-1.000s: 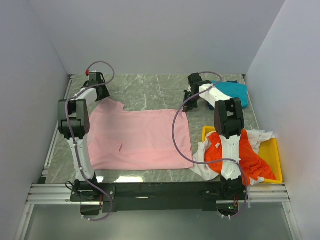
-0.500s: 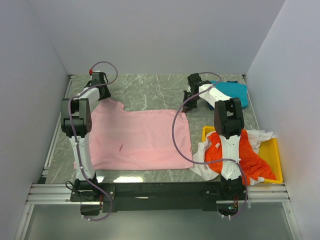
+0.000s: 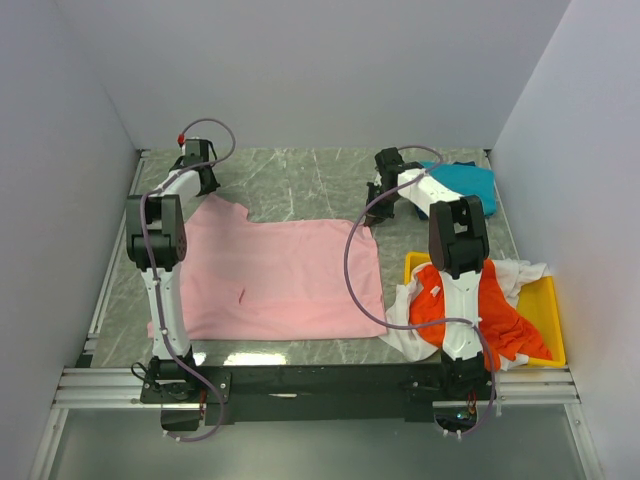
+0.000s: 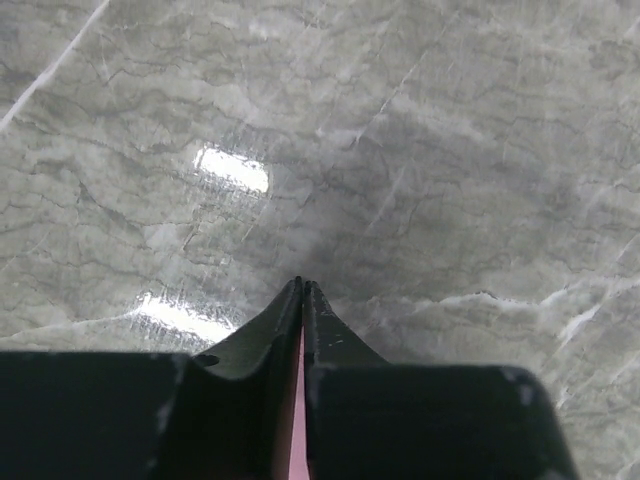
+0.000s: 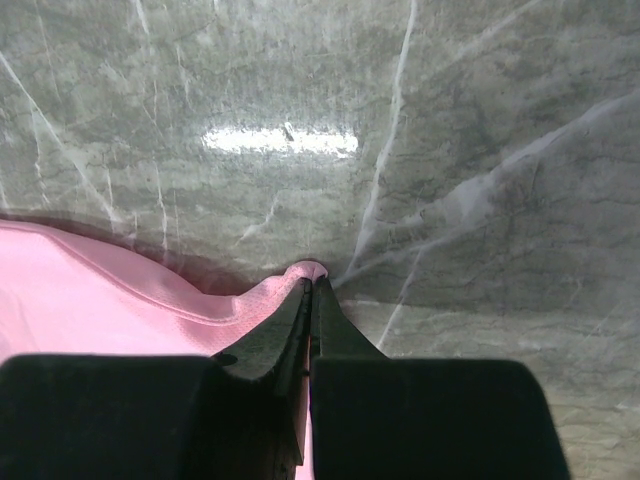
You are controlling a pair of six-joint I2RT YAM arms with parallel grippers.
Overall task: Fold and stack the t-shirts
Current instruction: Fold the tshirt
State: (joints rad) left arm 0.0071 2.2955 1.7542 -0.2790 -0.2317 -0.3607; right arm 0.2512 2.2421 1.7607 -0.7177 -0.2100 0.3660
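1. A light pink t-shirt (image 3: 280,275) is being shown spread flat across the left and middle of the grey marbled surface (image 3: 300,185), with its near edge just ahead of the arm bases.
2. The far left corner of that shirt is being pinched by the left pincer (image 3: 205,187). In the left wrist view its fingers (image 4: 250,340) are being pressed together at the tips, and only a thin strip of pink cloth is being shown between them.
3. The far right corner of the shirt is being clamped by the right pincer (image 3: 374,206). In the right wrist view a small fold of pink cloth (image 5: 90,310) is being squeezed at the closed tips, and the rest of the fabric is being seen trailing off to the left.
4. A teal-blue t-shirt (image 3: 468,183) is being kept at the far right corner of the surface, just beside the right arm's wrist.
5. A yellow tray (image 3: 550,305) is being seen at the near right. A crumpled orange-red t-shirt (image 3: 505,325) and a white t-shirt (image 3: 520,272) are being carried in it, the white one spilling over the tray's left edge onto the surface, and both are being partly hidden by the right arm.
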